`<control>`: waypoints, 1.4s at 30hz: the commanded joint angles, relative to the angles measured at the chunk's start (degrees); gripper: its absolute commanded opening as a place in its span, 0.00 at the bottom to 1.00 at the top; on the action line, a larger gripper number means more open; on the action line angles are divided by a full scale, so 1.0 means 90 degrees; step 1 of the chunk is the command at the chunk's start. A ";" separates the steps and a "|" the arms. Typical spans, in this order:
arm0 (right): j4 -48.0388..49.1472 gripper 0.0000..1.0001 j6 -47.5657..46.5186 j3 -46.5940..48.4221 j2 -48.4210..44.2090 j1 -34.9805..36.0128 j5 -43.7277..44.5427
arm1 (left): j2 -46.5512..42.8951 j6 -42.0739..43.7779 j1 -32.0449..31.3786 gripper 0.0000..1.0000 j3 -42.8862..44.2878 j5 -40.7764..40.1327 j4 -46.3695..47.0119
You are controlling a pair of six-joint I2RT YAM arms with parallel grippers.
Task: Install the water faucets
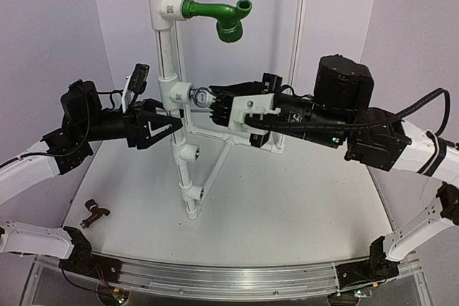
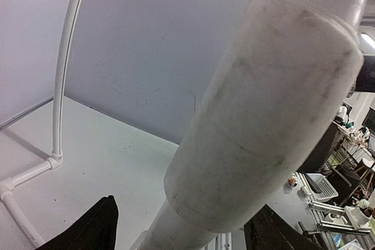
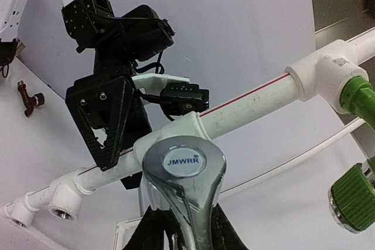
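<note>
The chrome faucet [image 1: 203, 97] with its lever handle is held sideways against a white tee fitting [image 1: 174, 93] on the upright white pipe [image 1: 166, 48]. My right gripper [image 1: 217, 103] is shut on it. In the right wrist view the faucet's cap [image 3: 184, 165] fills the lower middle, between my fingers [image 3: 225, 232], in front of the tee [image 3: 176, 128]. My left gripper [image 1: 163, 125] straddles the pipe just below that tee. In the left wrist view the pipe [image 2: 263, 115] passes between my spread fingers [image 2: 88, 229], with a gap on the left. The reddish-brown faucet [image 1: 93, 213] lies on the table at front left.
A green faucet is fitted in the top tee [image 1: 166, 8]. Two lower tees [image 1: 188, 153] sit on the pipe above its white base frame [image 1: 237, 141]. Flat white walls stand on three sides of the table. The brown faucet also shows in the right wrist view [image 3: 28, 99].
</note>
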 commanded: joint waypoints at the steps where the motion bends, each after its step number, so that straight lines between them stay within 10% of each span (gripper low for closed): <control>1: 0.0338 0.00 -0.0030 0.0275 0.0085 0.0007 0.0228 | 0.0145 0.0261 -0.0021 0.71 0.0408 0.0008 0.0054; 28: 0.0630 0.00 0.0737 0.0043 0.0130 -0.0437 -0.0627 | 0.0237 0.0709 -0.0031 0.05 0.0194 -0.0115 0.0141; 42: 0.1324 0.00 0.0814 -0.0357 0.0263 -0.0483 -0.0812 | 0.0250 0.0493 -0.0032 0.00 0.0217 0.0188 0.0141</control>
